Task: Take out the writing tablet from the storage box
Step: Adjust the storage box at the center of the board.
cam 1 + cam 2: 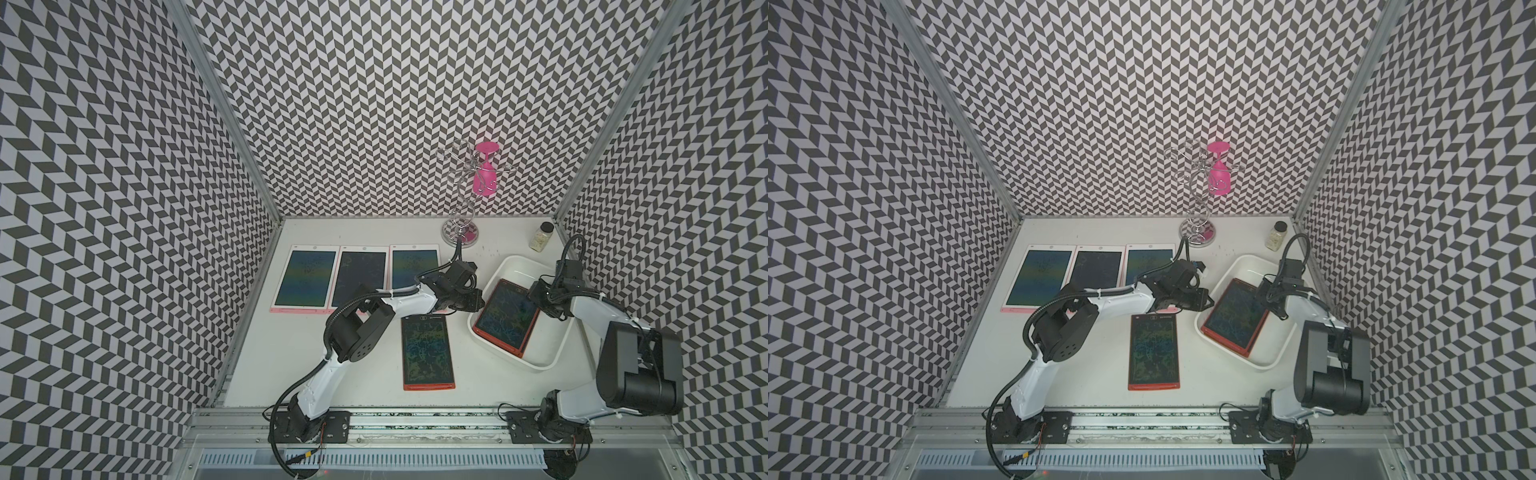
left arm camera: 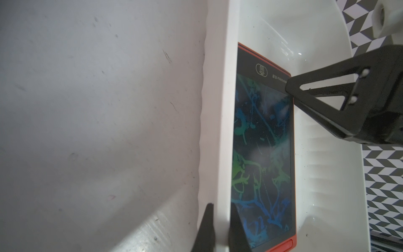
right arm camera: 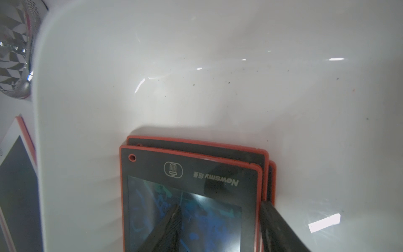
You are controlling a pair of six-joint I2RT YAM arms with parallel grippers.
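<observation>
My left gripper (image 2: pixel 221 205) clamps the box (image 2: pixel 220 109) rim. My right gripper (image 3: pixel 221 205), apart, straddles the tablet's (image 3: pixel 189 174) far right edge. It looks stiff, light and slick, so I'd pinch there.

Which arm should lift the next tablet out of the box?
Right. The right claw straddles the edge of the top tablet in the storage box; the left claw grips its rim.

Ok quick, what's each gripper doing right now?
Left gripper: closed on the rim of the storage box.
Right gripper: fingers astride an edge of the writing tablet; holding it or not, cannot tell.
</observation>
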